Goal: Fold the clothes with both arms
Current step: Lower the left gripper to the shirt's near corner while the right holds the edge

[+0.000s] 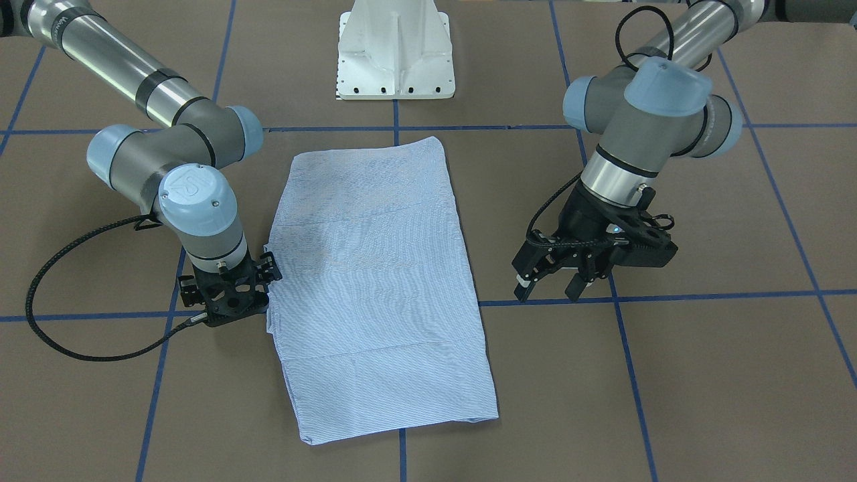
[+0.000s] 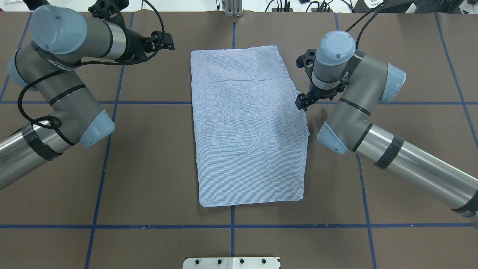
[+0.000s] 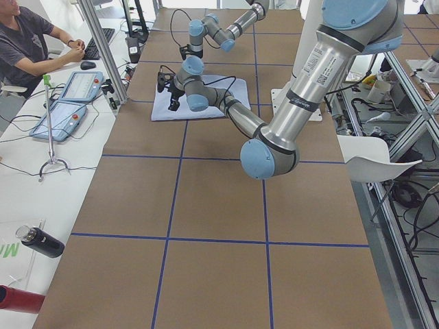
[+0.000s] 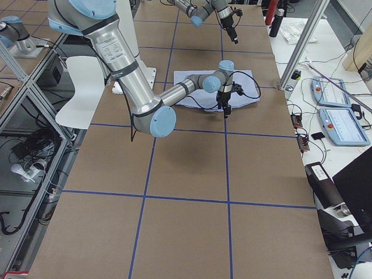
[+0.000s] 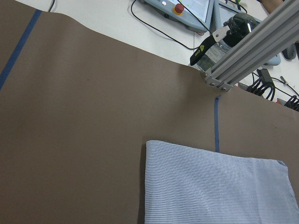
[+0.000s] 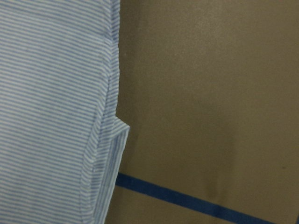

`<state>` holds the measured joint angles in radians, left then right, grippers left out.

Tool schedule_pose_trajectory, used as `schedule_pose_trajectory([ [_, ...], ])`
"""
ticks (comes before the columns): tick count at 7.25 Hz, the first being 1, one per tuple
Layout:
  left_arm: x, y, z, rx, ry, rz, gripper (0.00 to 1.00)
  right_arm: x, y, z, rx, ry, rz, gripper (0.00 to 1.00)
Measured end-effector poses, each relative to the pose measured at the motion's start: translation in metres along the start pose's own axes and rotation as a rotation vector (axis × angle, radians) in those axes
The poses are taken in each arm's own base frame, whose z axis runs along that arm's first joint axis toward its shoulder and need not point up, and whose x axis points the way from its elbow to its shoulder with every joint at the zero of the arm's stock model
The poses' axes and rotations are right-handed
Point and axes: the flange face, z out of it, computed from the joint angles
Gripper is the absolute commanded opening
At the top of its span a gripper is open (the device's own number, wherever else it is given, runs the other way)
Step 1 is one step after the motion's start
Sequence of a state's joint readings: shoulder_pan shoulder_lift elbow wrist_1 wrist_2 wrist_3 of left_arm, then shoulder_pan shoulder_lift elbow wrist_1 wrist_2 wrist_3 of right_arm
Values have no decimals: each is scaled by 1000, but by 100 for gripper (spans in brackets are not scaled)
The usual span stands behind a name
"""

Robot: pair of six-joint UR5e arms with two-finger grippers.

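Since the shirt point(image 1: 381, 268) lay narrowed, we judged a crosswise fold due.
Our left hand point(image 1: 550, 286) hung spread; the right hand point(image 1: 231, 298) was spread too; both needed end corners.

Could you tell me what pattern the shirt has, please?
The shirt is light blue with fine white stripes; clearest in right wrist view.

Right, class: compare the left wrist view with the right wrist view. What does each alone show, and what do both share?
Only the left wrist view: two corners of the shirt, an aluminium post and a red button beyond the table. Only the right wrist view: a close-up of the shirt's side edge, where a small flap juts out. Both: the striped shirt, brown table and blue tape.
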<state>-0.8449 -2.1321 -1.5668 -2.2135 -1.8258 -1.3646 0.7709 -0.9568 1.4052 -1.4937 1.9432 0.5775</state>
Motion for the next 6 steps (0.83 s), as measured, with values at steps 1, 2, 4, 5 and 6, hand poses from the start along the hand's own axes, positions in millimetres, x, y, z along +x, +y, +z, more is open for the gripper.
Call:
schedule_pose_trajectory([
  [1,2,3,-2,-4,5,1,100,4,-3,-10,4,-23,7,100],
  [2,7,13,-4,-24,19,-4,100,5,-4,-22,14,-43,9,100],
  [4,21,55,-20,-136,38,-70,100,5,13,-48,39,-95,15,100],
  [5,31,89,-33,-200,34,-101,100,9,33,-64,52,-127,33,100],
  [6,43,128,-43,-266,28,-136,100,10,52,-78,49,-173,54,100],
])
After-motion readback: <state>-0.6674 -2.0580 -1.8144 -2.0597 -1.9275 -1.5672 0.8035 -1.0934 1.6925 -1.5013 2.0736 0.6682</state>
